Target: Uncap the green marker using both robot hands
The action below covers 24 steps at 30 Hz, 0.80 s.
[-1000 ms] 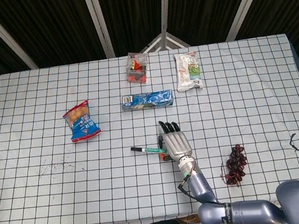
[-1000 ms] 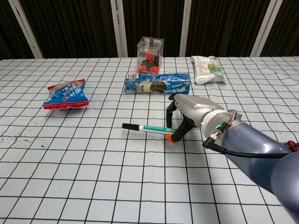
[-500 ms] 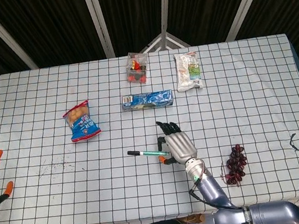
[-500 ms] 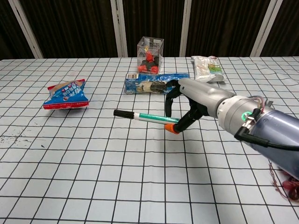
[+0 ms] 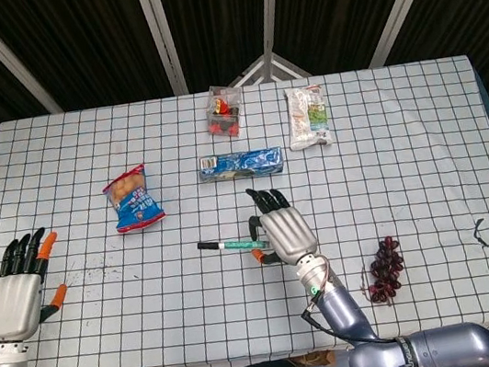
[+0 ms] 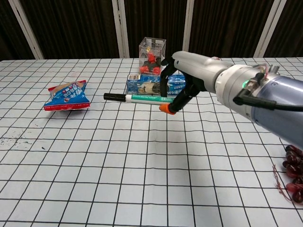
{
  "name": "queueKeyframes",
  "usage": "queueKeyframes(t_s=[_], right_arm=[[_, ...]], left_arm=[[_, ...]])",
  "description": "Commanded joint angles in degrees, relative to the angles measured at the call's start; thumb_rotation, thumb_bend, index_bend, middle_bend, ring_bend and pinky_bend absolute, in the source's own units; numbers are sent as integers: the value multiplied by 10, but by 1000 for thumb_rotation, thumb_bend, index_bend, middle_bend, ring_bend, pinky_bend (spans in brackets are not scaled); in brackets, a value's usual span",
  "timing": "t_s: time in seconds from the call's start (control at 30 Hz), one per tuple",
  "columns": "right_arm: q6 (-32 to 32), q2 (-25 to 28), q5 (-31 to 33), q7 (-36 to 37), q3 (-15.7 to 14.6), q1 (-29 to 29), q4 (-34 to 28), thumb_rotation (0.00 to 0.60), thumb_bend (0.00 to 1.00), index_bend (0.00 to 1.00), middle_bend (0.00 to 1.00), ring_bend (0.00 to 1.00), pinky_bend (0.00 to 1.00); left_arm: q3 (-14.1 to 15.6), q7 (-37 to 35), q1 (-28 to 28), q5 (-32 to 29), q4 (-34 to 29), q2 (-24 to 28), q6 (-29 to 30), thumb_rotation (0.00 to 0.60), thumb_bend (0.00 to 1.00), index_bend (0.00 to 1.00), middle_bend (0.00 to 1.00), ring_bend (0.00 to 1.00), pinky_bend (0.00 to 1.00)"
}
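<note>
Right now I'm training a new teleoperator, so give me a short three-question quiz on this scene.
1. True or false: the green marker lies flat on the table.
2. Which robot hand holds the marker: A left, B right?
3. Fill in: the left robot hand holds ____.

Key: 1 false, the right robot hand holds it up, capped end pointing left. 2 B. 3 nothing, its fingers are apart.

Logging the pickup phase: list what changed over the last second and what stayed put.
The right hand, holding the green marker, lifted it off the checkered table, black cap pointing left. The left hand came into the head view at the left edge, fingers spread, holding nothing. The snack bags, the clear box and the grapes did not move.
</note>
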Motion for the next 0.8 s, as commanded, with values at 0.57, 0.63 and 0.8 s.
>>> queueKeyframes(t_s=[0.57, 0.63, 0.8], right_arm=[[3, -61, 71, -40, 57, 105, 38, 600, 476, 793, 41, 79, 39], [1, -62, 74, -37, 58, 110, 43, 600, 477, 797, 41, 79, 39], [1, -64, 81, -34, 58, 121, 48, 600, 479, 800, 41, 79, 39]], left_arm=[[-11, 77, -59, 22, -15, -92, -34, 600, 439, 152, 59, 0, 12], [-11, 76, -63, 22, -6, -103, -36, 600, 438, 181, 68, 0, 12], [-15, 67, -76, 27, 21, -132, -36, 600, 438, 237, 83, 0, 12]])
